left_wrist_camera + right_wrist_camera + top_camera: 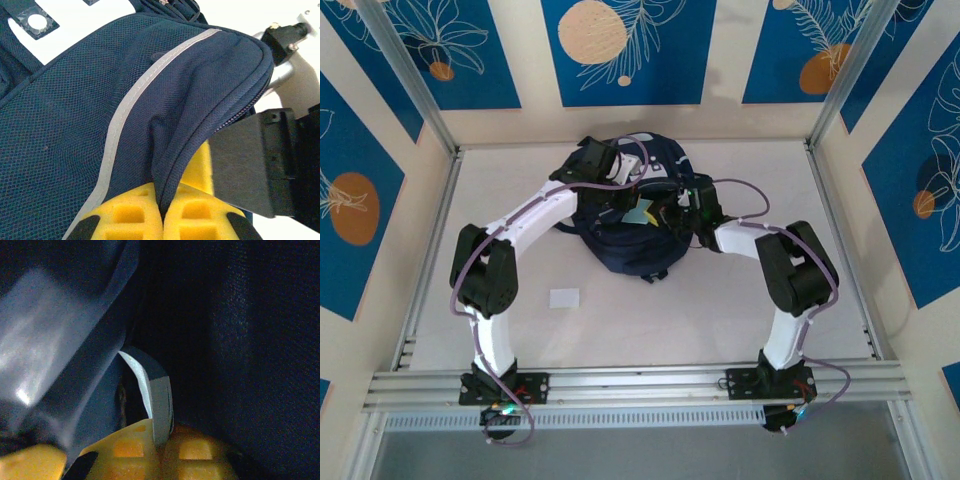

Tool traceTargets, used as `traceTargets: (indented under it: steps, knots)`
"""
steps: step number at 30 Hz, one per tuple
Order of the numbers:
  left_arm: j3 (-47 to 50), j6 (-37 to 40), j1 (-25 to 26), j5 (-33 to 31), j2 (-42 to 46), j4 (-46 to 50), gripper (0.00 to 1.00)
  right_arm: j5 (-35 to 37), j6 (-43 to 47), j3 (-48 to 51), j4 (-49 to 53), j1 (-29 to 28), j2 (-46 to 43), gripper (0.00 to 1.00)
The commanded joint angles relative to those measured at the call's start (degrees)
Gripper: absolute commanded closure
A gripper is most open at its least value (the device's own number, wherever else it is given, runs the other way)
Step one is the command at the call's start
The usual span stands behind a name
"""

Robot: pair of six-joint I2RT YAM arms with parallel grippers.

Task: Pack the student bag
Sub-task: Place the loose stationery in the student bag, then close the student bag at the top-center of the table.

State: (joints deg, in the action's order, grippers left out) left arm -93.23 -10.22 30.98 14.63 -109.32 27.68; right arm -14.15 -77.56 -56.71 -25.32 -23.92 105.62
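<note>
Two tools clamped — left tool (pixel 162 212) pinching student bag (pixel 70 125) mesh fold, right tool (pixel 160 442) gripping thin grey curved strip (pixel 159 392).

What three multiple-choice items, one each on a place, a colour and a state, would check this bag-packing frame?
1. Where does the small white card lie?
A. On the table, on the near side of the bag, apart from it
B. On top of the bag
C. Leaning on the back wall

2. What colour is the stripe on the bag?
A. Red
B. Grey
C. Green

3. How is the left gripper?
A. Wide open above the table
B. Shut on a pen
C. Shut on a fold of the bag

Answers:
1 A: the top view shows the card flat on bare table, short of the bag.
2 B: the left wrist view shows a grey band across navy mesh.
3 C: its yellow fingers pinch navy fabric by the zip.
</note>
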Motion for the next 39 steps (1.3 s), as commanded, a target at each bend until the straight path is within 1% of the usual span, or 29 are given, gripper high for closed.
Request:
traceTargets:
  steps: [1, 3, 5, 8, 10, 11, 13, 15, 17, 21, 27, 29, 30, 31, 32, 35, 37, 38, 39]
  knots:
    - [0.41, -1.42, 0.37, 3.37, 3.74, -2.99, 1.00, 6.32, -7.42, -1.86, -5.49, -1.00, 2.26, 1.00]
    - [0.83, -1.48, 0.39, 3.38, 3.94, -3.55, 1.00, 9.86, -8.37, -3.04, -3.62, -1.85, 3.16, 0.96]
    - [0.86, -1.47, 0.38, 3.18, 4.03, -3.76, 1.00, 11.68, -8.36, -4.53, -2.79, -2.71, 4.31, 0.92]
    - [0.77, -1.30, 0.39, 2.37, 4.03, -3.51, 1.00, 12.13, -7.77, -4.74, -3.93, -3.26, 4.17, 0.84]
    - [0.77, -1.14, 0.35, 1.55, 4.02, -3.34, 1.00, 13.09, -6.35, -3.85, -2.12, -3.32, 2.30, 0.79]
    - [0.85, -1.21, 0.31, 1.21, 4.07, -3.28, 1.00, 13.71, -5.64, -3.37, -1.19, -3.32, 1.17, 0.73]
    - [0.90, -1.47, 0.30, 0.79, 3.94, -3.42, 1.00, 13.45, -4.44, -2.35, 1.48, -2.94, -1.52, 0.50]
    - [0.99, -1.64, 0.30, 0.58, 3.94, -3.60, 1.00, 12.66, -3.09, -1.39, 4.11, -2.71, -4.33, 0.41]
    - [0.97, -1.60, 0.31, 0.33, 3.89, -3.60, 1.00, 12.19, -1.17, -0.84, 7.97, -2.55, -7.41, 0.39]
    - [0.68, -1.36, 0.22, -0.43, 3.73, -3.03, 1.00, 10.73, 3.65, -0.79, 19.06, -1.85, -13.58, 0.34]
    - [0.64, -1.17, 0.22, -1.56, 3.29, -2.14, 1.00, 11.28, 12.19, 1.28, 29.49, -1.52, -21.55, 0.33]
    - [0.59, -0.95, 0.22, -1.29, 3.22, -1.56, 1.00, 12.94, 16.25, 1.31, 33.06, -1.48, -24.10, 0.28]
    - [0.72, -0.74, 0.21, -1.34, 3.31, -0.97, 1.00, 14.43, 18.80, 0.76, 35.80, -1.55, -25.24, 0.23]
    - [1.00, -0.45, 0.22, -1.64, 3.50, -0.09, 0.98, 16.22, 21.06, -0.10, 38.90, -1.57, -26.16, 0.11]
    - [1.40, -0.25, 0.21, -2.14, 3.92, 0.71, 0.89, 17.97, 22.62, -0.97, 41.66, -1.48, -26.81, 0.00]
    - [4.80, -0.45, 0.22, -5.82, 6.74, 2.94, 0.44, 23.09, 26.04, -4.90, 51.37, -0.64, -27.49, 0.00]
    - [8.73, -2.44, 0.22, -10.91, 10.15, 4.09, 0.04, 23.30, 28.27, -6.62, 54.59, 0.66, -27.57, 0.00]
    - [10.67, -3.14, 0.22, -12.90, 11.88, 4.50, 0.00, 21.95, 29.37, -6.66, 54.50, 1.40, -27.68, 0.00]
    - [12.94, -4.31, 0.21, -15.17, 13.97, 4.96, 0.00, 20.65, 30.46, -6.43, 54.08, 2.17, -27.95, 0.00]
